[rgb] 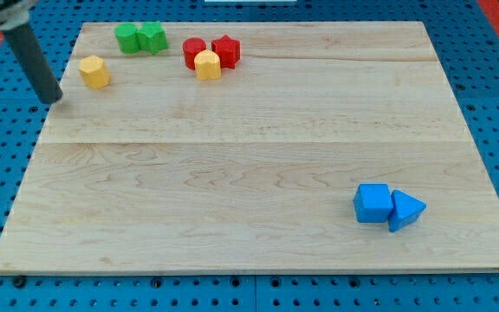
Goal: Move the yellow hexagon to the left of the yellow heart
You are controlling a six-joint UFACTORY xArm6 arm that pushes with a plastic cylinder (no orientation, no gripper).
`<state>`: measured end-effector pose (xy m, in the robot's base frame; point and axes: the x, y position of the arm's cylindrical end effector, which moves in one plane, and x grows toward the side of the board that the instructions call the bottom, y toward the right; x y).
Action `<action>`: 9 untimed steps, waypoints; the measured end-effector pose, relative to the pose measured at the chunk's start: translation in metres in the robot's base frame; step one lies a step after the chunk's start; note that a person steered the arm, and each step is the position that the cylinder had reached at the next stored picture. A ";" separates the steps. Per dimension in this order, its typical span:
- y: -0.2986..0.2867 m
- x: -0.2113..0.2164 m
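Note:
The yellow hexagon (94,71) lies near the board's top left corner. The yellow heart (207,64) lies further to the view's right, touching the front of two red blocks. My tip (55,98) is at the board's left edge, a short way to the left of and slightly below the yellow hexagon, with a small gap between them. The rod leans up toward the view's top left.
A red cylinder (194,51) and a red star (226,49) sit just behind the yellow heart. Two green blocks (140,38) stand together at the top edge. A blue cube (372,203) and a blue triangle (405,211) touch at the lower right. The wooden board (249,173) lies on a blue pegboard.

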<state>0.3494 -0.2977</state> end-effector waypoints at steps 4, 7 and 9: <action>0.128 -0.007; 0.183 -0.007; 0.183 -0.021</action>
<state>0.3288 -0.1148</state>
